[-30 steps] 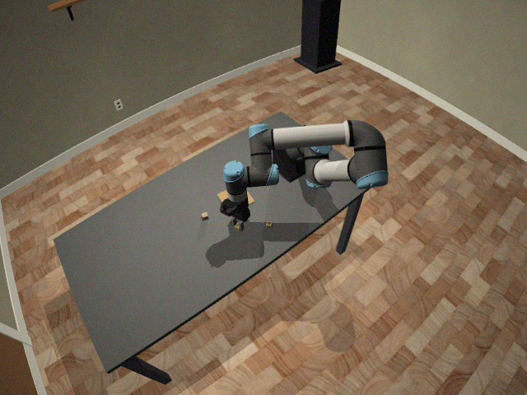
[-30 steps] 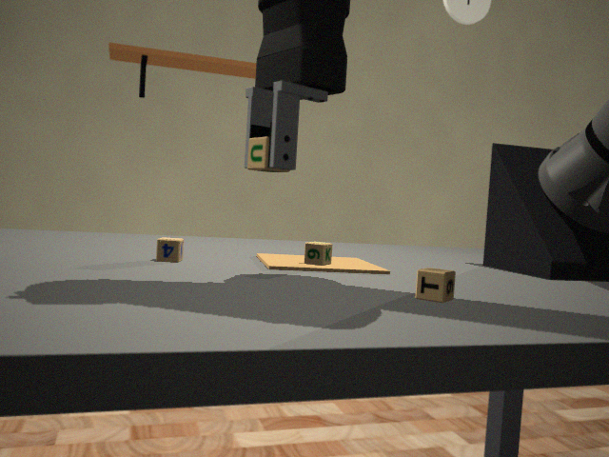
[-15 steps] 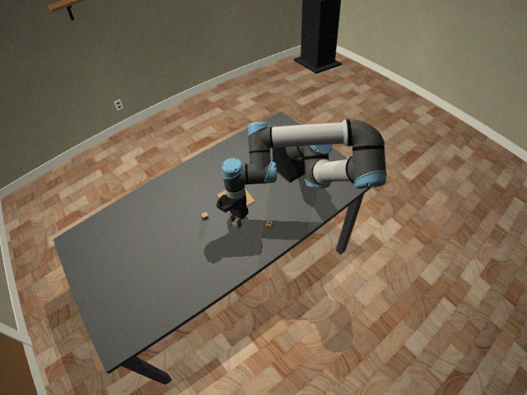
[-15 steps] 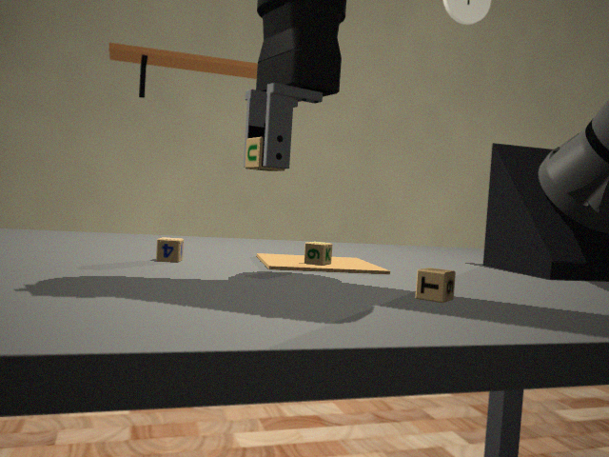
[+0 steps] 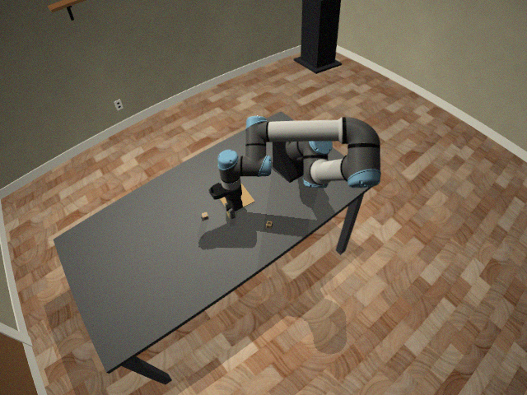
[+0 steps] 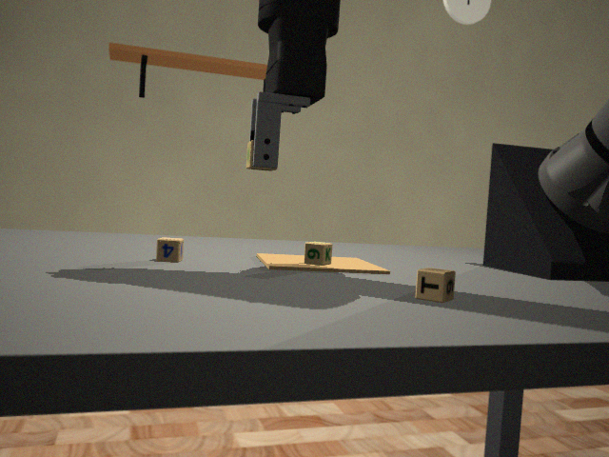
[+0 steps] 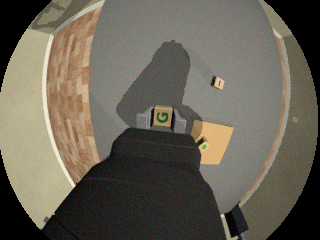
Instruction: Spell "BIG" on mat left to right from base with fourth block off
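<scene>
Wrist view: the cubic G block (image 5: 230,214) (image 6: 249,156) (image 7: 162,116) is gripped above the desk (image 5: 161,263) (image 6: 147,314) (image 7: 140,30) by the half-open hand (image 5: 230,211) (image 6: 260,159) (image 7: 163,114). At four o'clock from it lies the thin, flat, wood-coloured mat (image 5: 247,197) (image 6: 354,264) (image 7: 220,137), carrying a green-lettered block (image 6: 318,253) (image 7: 203,146); at two o'clock, a blue-marked block (image 5: 204,216) (image 6: 169,249) (image 7: 219,83) is on the smooth grey desk. In exterior view, a black-lettered cube (image 5: 268,224) (image 6: 435,285) sits toward four o'clock from the mat.

Gripper: in the top view, the gripper (image 5: 230,211) (image 6: 256,158) (image 7: 163,114) is shifting up and leftward; in the exterior view it is edging left and turning (its near finger is now covering most of the far one).
G block: the G block (image 5: 230,214) (image 6: 249,154) (image 7: 162,117) is travelling and turning with it, its green-marked side narrowing to a sliver in the exterior view.
Arm: the forearm (image 5: 304,131) is swinging slightly up and left in the top view (a small move).
Shadow: the arm's shadow (image 5: 230,239) (image 6: 295,289) (image 7: 160,80) is sliding up-left in the top view, its left tip drawing inward in the exterior view.
</scene>
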`<act>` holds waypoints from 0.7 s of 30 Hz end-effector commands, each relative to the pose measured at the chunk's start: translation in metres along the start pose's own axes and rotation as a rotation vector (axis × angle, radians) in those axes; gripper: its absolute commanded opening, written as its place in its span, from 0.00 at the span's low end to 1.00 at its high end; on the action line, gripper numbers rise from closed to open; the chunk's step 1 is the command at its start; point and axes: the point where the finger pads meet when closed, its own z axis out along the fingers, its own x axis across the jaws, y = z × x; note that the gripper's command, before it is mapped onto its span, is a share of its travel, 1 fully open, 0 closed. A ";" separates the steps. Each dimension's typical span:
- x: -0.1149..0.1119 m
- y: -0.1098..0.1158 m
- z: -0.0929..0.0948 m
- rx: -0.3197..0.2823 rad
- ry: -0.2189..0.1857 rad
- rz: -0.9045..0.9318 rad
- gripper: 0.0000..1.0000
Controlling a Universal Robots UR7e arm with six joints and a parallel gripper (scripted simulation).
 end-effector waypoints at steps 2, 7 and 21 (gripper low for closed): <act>0.026 0.006 0.000 0.000 0.003 0.163 0.49; 0.044 0.011 -0.001 0.000 0.004 0.286 0.49; 0.089 0.028 -0.002 0.001 0.005 0.610 0.49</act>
